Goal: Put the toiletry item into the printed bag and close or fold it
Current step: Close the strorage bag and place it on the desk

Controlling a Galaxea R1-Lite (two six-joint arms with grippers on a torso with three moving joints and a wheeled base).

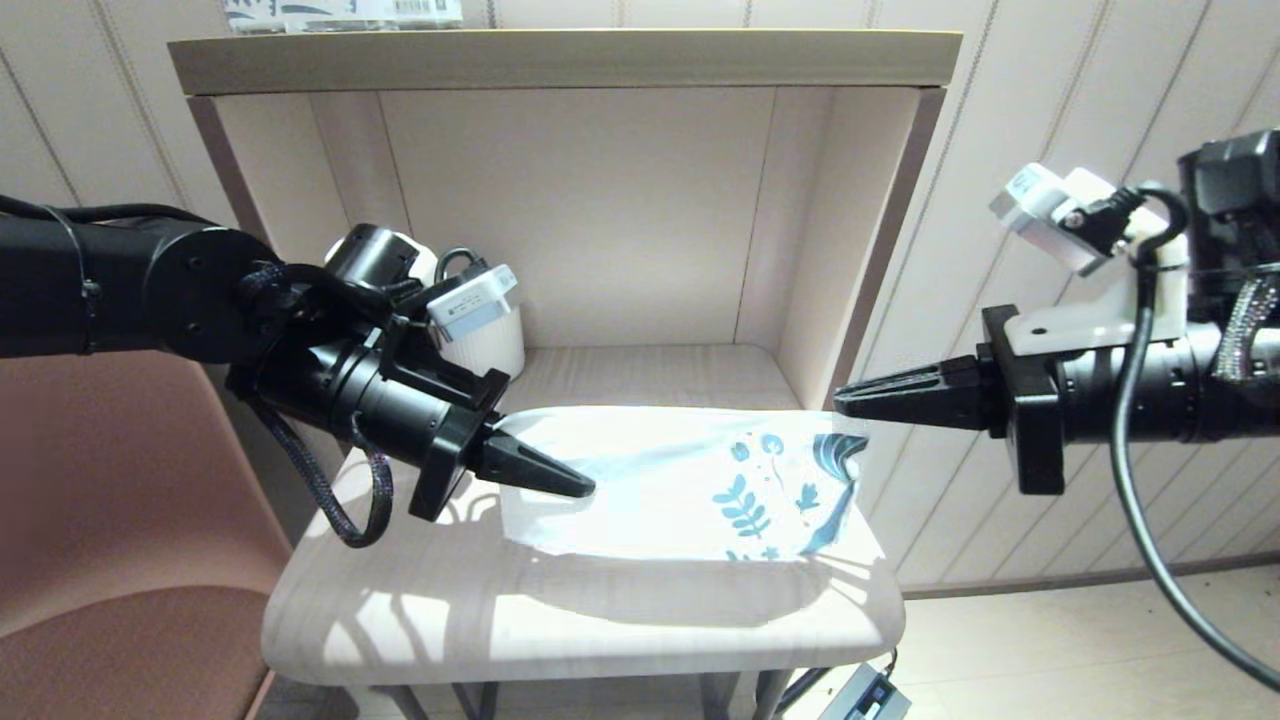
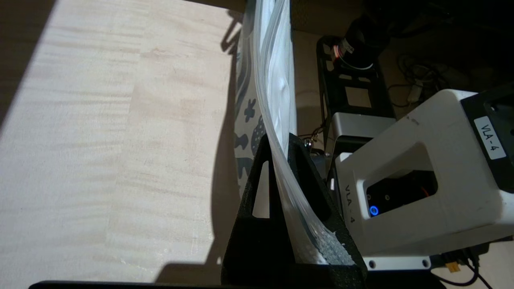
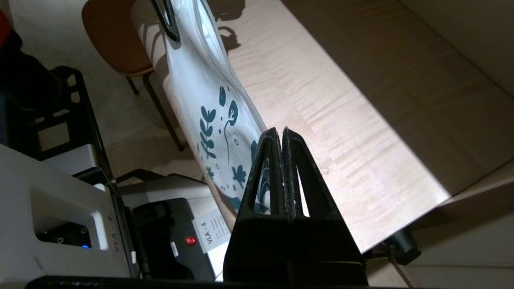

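Head view shows the left gripper (image 1: 585,489), at nine o'clock from the printed bag (image 1: 680,480), pinched on the bag's plain end, while the right gripper (image 1: 840,400), at three o'clock, clamps the leaf-printed end; the bag hangs stretched between them above the shelf board (image 1: 400,620). Thin, light, slippery film that sags and creases: it likely holds best by its stiffer zip edge. No toiletry item can be seen.
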